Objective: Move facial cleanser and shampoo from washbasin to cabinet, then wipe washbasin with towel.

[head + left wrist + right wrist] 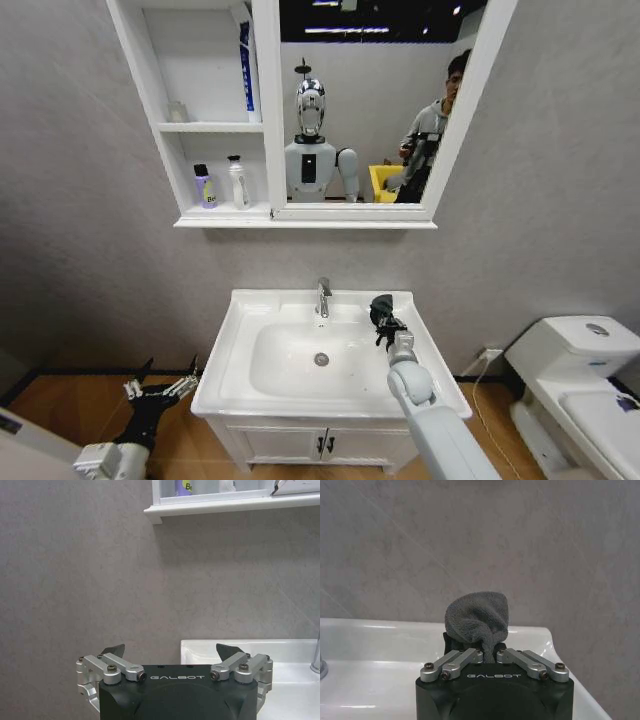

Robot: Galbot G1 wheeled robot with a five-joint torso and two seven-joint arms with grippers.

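A two-armed robot stands at a bathroom washbasin (pixel 300 400) with its right gripper (pixel 381 312) raised above the basin's back right corner, its fingers clamped on a bunched dark grey towel (pixel 477 616); the cloth is pinched at its gathered end so the loose bulk sticks out past the fingertips, which would suit pressing it flat against the ceramic. The left gripper (pixel 160 385) hangs low beside the basin's left edge, clear of the rim, its fingers spread wide and holding nothing, apparently parked out of the working arm's way. Two bottles, a purple one (pixel 204 187) and a white one (pixel 238 182), stand side by side on the lowest shelf of the cabinet (pixel 215 215) joined to the mirror (pixel 370 100), and the basin's surface is bare of bottles, so the moving part of the job looks done and the wiping is the step in hand. The chrome tap (pixel 323 297) rises at the back centre of the basin, just beside the towel, and is the one thing a sweep across the rear ledge would have to steer around; the drain (pixel 321 359) sits in the bowl's middle. A white toilet (pixel 580 375) stands well apart on the right.
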